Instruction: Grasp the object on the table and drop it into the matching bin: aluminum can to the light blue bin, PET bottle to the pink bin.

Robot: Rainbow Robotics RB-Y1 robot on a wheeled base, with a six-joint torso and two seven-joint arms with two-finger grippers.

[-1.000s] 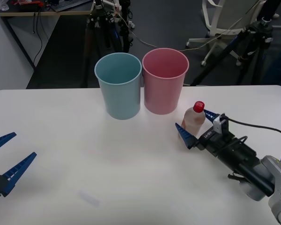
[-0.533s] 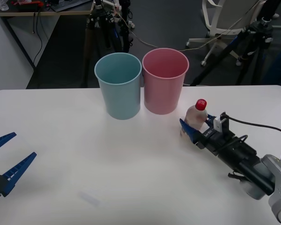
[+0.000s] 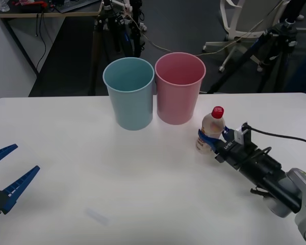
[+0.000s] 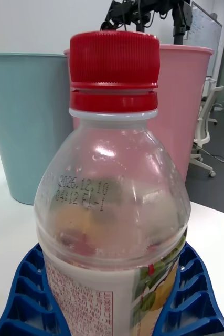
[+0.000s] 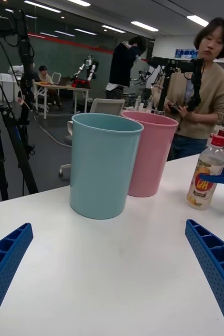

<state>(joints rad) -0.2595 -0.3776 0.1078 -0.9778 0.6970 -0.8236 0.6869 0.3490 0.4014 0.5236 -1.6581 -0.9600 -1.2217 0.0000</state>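
The PET bottle (image 3: 210, 130), small and clear with a red cap and an orange-and-white label, stands upright on the white table (image 3: 143, 168) just right of the pink bin (image 3: 179, 94). My right gripper (image 3: 214, 137) is shut on its lower body, blue fingers pressed on both sides (image 4: 193, 294). The right wrist view has the bottle (image 4: 112, 199) close up, the pink bin (image 4: 185, 105) and the light blue bin (image 4: 28, 121) behind it. The light blue bin (image 3: 130, 92) stands left of the pink one, touching it. My left gripper (image 3: 5, 173) waits open at the table's near left; its fingers (image 5: 216, 268) frame both bins and the bottle (image 5: 203, 178).
Tripods, cables and an office chair (image 3: 245, 20) stand on the dark floor behind the table. A small pale mark (image 3: 97, 216) lies on the tabletop near the front. Wide bare tabletop lies between the two arms.
My right gripper's fingers have closed from wide open onto the bottle. The bottle has shifted slightly and now stands a bit taller in the grip. The left arm has not moved.
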